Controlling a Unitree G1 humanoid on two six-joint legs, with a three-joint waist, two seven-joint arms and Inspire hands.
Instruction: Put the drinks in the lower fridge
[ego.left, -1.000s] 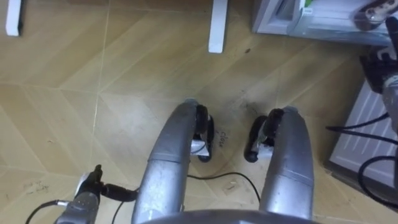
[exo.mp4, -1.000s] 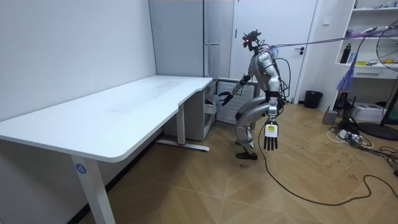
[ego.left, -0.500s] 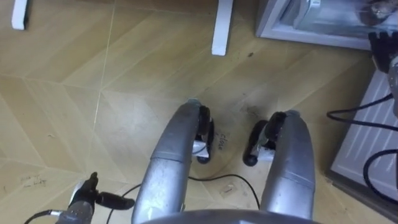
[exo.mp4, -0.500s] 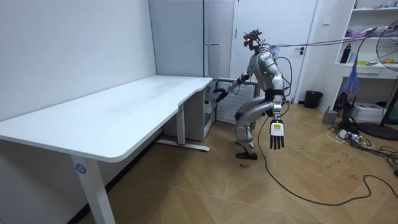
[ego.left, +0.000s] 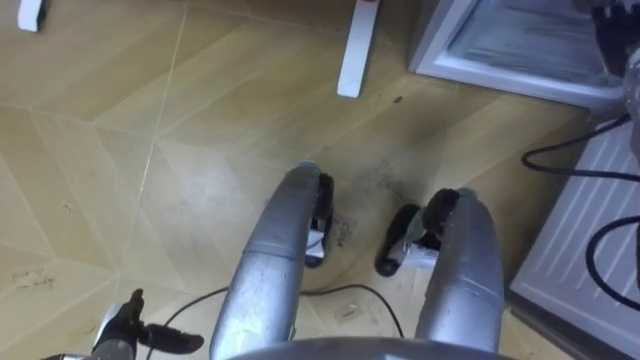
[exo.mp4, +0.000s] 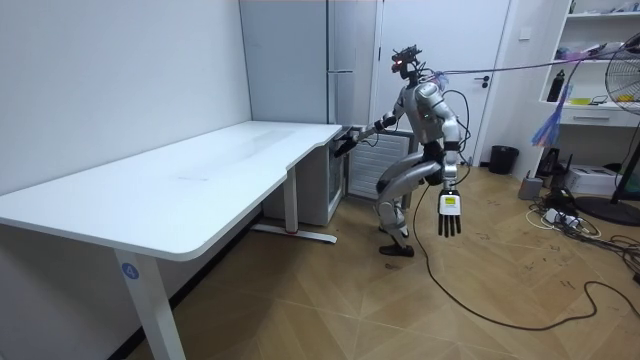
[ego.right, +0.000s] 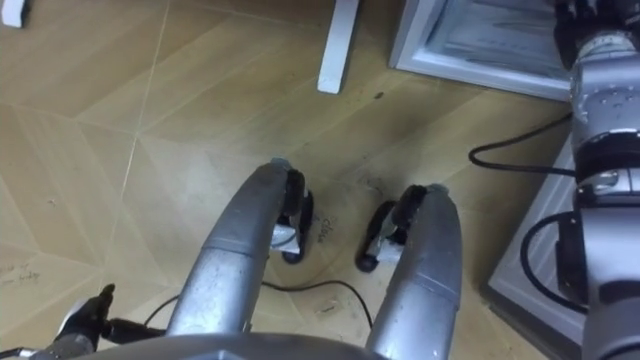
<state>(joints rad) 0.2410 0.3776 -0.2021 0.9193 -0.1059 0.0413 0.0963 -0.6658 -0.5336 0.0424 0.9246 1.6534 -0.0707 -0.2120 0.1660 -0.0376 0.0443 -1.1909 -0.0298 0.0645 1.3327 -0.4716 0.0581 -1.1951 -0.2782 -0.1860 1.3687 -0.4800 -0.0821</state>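
I stand with bent knees before the tall grey fridge, at the end of the white desk. The lower fridge compartment is open, and its ribbed white door stands out to my right. No drink can be made out in these views. My right arm stretches forward and its hand is at the desk's end corner, in front of the fridge. My left hand hangs at my side with straight fingers, holding nothing; its dark fingers also show low in the left eye view.
The white desk runs along the wall on the room view's left, and its white foot lies on the wooden floor just ahead of me. A small dark bin, a fan and shelves stand at the room view's right.
My right hand has risen from the lower fridge's opening to desk-top height. My left hand has swung a little outward. The eye view has shifted, so the fridge compartment sits slightly lower.
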